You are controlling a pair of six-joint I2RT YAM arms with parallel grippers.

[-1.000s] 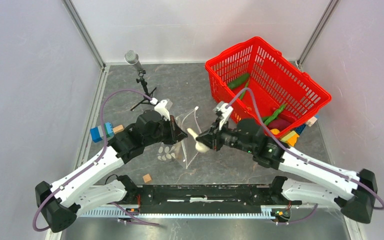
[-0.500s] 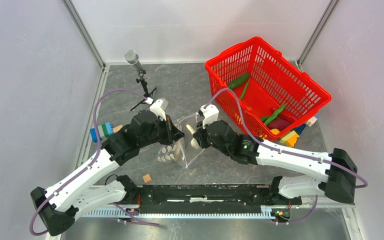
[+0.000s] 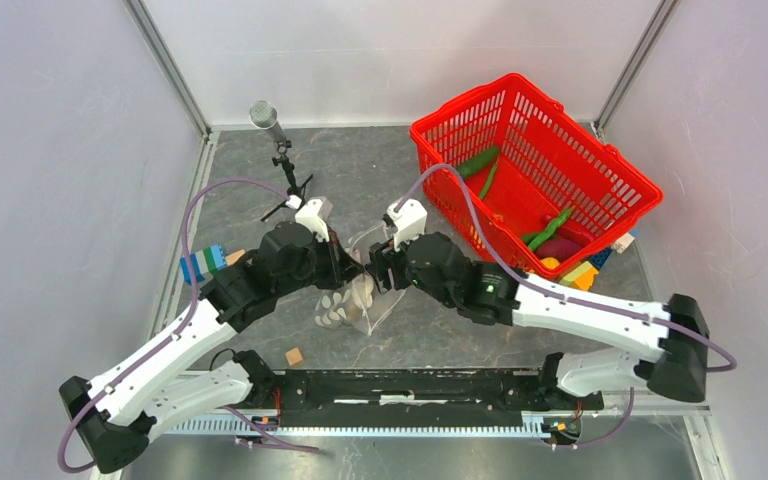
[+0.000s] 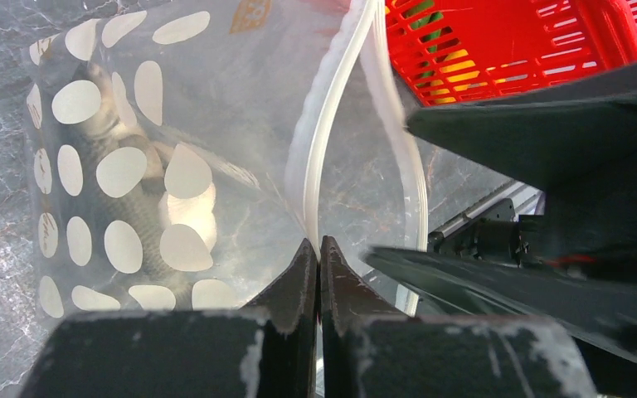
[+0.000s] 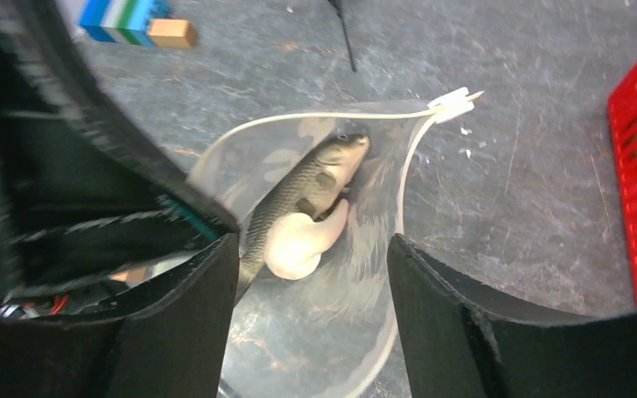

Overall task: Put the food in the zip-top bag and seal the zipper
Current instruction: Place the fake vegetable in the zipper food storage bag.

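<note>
The zip-top bag, clear with white dots, stands open on the grey table. My left gripper is shut on the zipper, the white strip at the bag's mouth, and holds it up. Inside the bag lie a grey fish and a pale cream food piece. My right gripper hangs over the mouth, open, with nothing between its fingers. In the top view both grippers meet at the bag's upper edge, the left and the right. More food, green pods and a magenta aubergine, lies in the basket.
The red mesh basket stands at the back right, with coloured blocks by its near corner. A microphone on a small tripod stands at the back left. Blue-green blocks and a wooden cube lie on the left.
My right gripper carried the pale cream piece left to the bag's mouth, opened and let it go; the piece now lies in the bag. The left gripper kept its hold.
</note>
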